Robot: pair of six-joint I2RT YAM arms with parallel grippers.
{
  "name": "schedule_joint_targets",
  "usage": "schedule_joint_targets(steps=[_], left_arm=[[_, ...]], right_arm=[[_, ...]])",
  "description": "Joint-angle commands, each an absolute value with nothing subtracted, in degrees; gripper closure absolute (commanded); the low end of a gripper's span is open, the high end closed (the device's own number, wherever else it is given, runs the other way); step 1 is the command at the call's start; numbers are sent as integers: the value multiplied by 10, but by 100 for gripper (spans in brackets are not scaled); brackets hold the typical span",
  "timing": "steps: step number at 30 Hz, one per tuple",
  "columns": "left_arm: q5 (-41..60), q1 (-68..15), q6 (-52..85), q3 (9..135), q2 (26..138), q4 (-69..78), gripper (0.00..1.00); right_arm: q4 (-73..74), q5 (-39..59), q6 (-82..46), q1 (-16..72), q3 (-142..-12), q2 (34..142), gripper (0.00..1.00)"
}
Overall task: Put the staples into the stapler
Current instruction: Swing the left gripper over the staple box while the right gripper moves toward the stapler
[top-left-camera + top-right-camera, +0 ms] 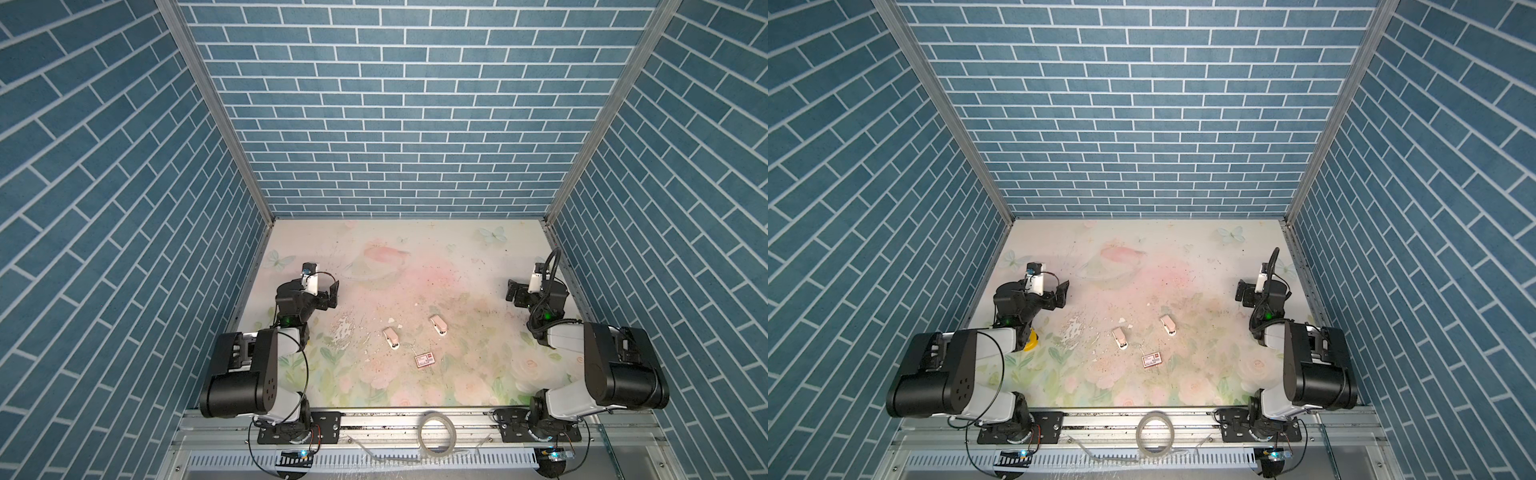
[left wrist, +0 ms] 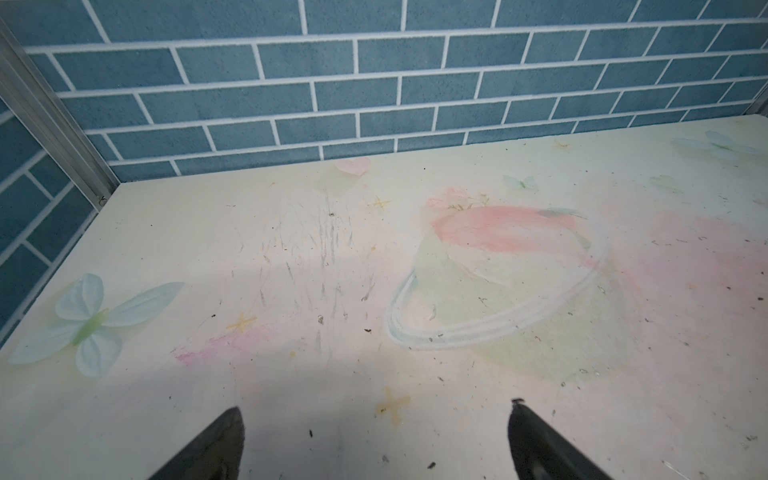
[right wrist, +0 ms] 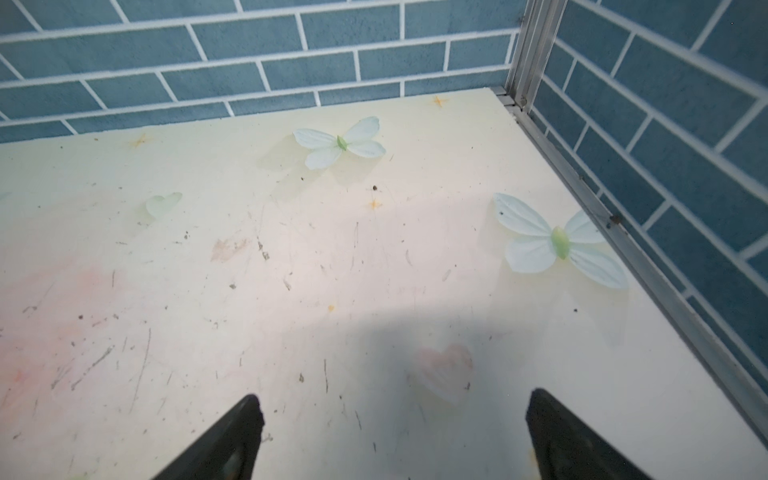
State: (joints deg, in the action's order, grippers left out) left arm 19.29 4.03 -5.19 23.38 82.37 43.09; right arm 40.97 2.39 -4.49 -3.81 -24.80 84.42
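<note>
"Left tool (image 1: 333,294) first. How does it stand?"

"Spread wide and empty, held above the pastel flower-printed worktop (image 1: 374,257). In its wrist view both black fingers (image 2: 216,449) stand far apart, with only bare print between them."

"And the right tool (image 1: 512,293)?"

"Released as well, with nothing in it. Its parted fingers (image 3: 573,440) frame a faint printed heart (image 3: 446,374), close to a corner of the blue brick-patterned walls (image 3: 665,124)."

"Where is the stapler?"

"There are two small pink-and-white plastic ones, lying in the stretch between the tools and a little nearer the arm bases than either tool. The left stapler (image 1: 391,338) is well apart from the left tool, and the right stapler (image 1: 438,325) is well apart from the right tool — neither is touched."

"The staples?"

"Too small to make out in both top views. A small red-and-white cardboard box (image 1: 424,359) lies flat near the left stapler, farther from both tools than either stapler — nothing is touching it."
</note>
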Motion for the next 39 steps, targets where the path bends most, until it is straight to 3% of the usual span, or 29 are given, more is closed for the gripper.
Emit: schedule_joint_targets(steps=[1, 6, 10, 14, 18, 21, 27, 31, 36, 39], left_arm=[[190, 37, -59, 290, 785, 308, 0], [181, 37, -76, 378, 758, 133, 1], [189, 36, -96, 443, 737, 21, 0], [220, 24, -134, 520, 722, -125, 0], [219, -3, -154, 590, 712, -241, 0], [199, -38, -167, 633, 703, -301, 0], [207, -98, -171, 670, 696, -330, 0], [236, -123, -129, 683, 712, -328, 0], [222, -195, -146, 747, 782, -401, 0], [209, -239, -150, 758, 812, -409, 0]], right_arm=[[362, 12, -33, -37, -267, 812, 1], [255, -34, -76, -37, -300, 754, 1], [77, -50, -126, -37, -381, 710, 1], [-55, 42, -163, -38, -443, 651, 1], [-34, 238, -208, -40, -417, 610, 1], [-44, 324, -266, -39, -417, 624, 1], [-65, 338, -344, -34, -367, 611, 7], [-119, 381, -318, -31, -352, 615, 9], [-95, 410, -327, -14, -319, 616, 20], [-100, 415, -339, -2, -319, 633, 39]])
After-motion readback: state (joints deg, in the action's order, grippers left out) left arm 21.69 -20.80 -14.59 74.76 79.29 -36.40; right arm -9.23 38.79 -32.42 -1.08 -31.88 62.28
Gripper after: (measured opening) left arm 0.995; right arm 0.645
